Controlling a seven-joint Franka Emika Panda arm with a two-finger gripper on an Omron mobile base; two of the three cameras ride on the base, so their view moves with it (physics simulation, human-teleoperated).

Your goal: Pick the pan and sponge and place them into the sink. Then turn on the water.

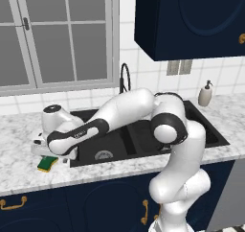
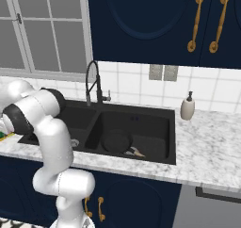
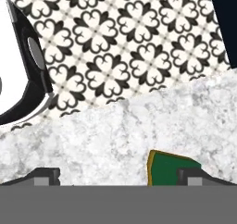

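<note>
The white arm rises from its base, bends at a big dark elbow joint in front of the sink, then reaches low and far toward the left end of the sink. The forearm lies almost flat over the sink's left basin. The hand turns down at the wrist, just past the sink's left edge.

The gripper points straight down. Its two dark fingertips stand far apart, as wide as they go, with nothing held between them. From the left base view the hand seems to hang just above the counter beside the sink, though the arm hides the fingers there.
</note>
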